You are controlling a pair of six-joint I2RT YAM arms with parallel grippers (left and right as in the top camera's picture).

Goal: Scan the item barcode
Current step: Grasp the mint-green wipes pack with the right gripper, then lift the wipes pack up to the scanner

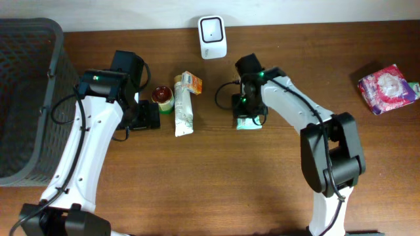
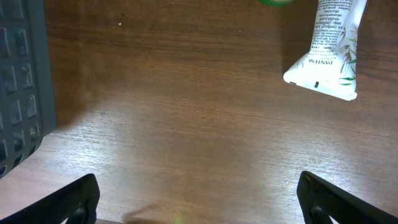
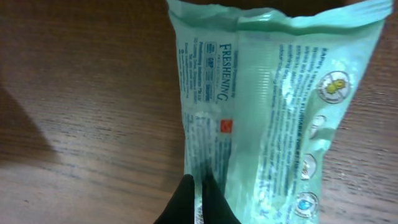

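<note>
Lying on the table: green wipes pack [image 3: 273, 106], pinched by the clenched right gripper [image 3: 199, 194]. Left gripper [image 2: 199, 202] splayed, empty. Nearby: scanner [image 1: 212, 27], tube [image 1: 183, 108], jar [image 1: 162, 98], basket [image 1: 26, 98], pink packet [image 1: 387, 88].

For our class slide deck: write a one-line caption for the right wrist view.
Right gripper pinched shut on the back seam of a green packet on the wooden table.

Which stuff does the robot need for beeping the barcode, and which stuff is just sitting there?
For the job:
- green packet, pinched by the right gripper
- white scanner at the back of the table

Just lying about:
- white tube
- small jar
- orange box
- pink packet
- grey basket
</note>
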